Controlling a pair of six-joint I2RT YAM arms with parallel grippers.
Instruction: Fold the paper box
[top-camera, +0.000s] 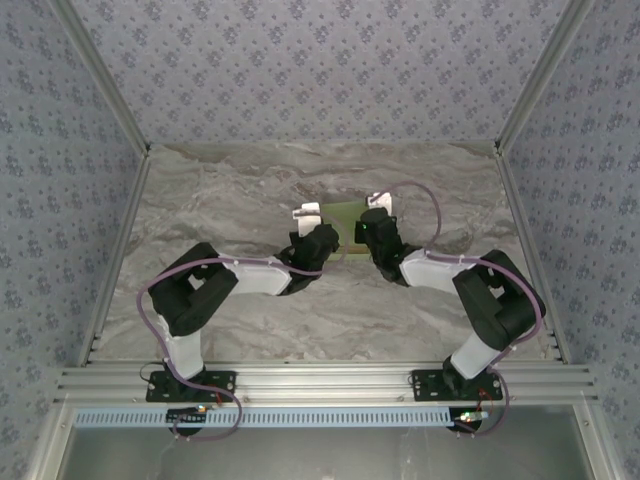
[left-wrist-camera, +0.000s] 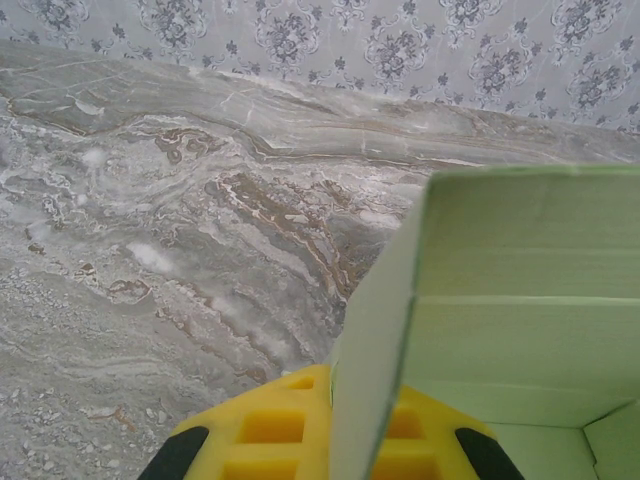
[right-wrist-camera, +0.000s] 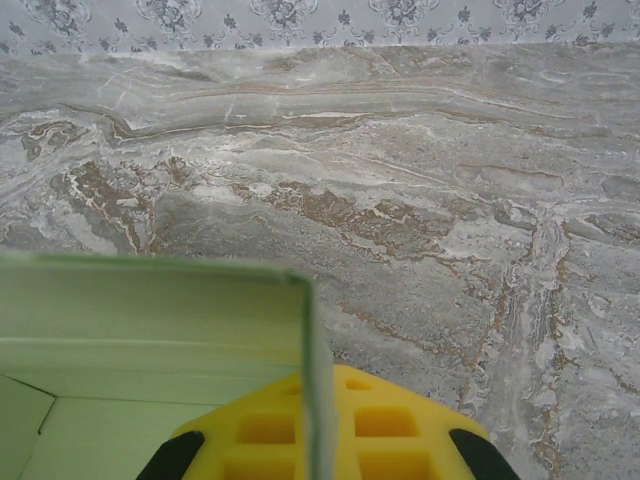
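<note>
The paper box (top-camera: 342, 214) is pale green card, standing partly formed on the marble table between my two grippers. In the left wrist view its left wall (left-wrist-camera: 375, 340) runs upright between my yellow fingers (left-wrist-camera: 270, 425), and the left gripper (left-wrist-camera: 345, 405) is shut on that wall. The box's open inside (left-wrist-camera: 520, 320) lies to the right of it. In the right wrist view the right gripper (right-wrist-camera: 318, 425) is shut on the box's right wall (right-wrist-camera: 316, 360), with the box's inside (right-wrist-camera: 150, 340) to the left. From above, the left gripper (top-camera: 314, 236) and right gripper (top-camera: 372, 230) flank the box.
The marble table (top-camera: 230, 190) stretches open to the left, right and far side of the box. Patterned walls (top-camera: 320, 70) close in the back and both sides. An aluminium rail (top-camera: 320, 380) carries both arm bases at the near edge.
</note>
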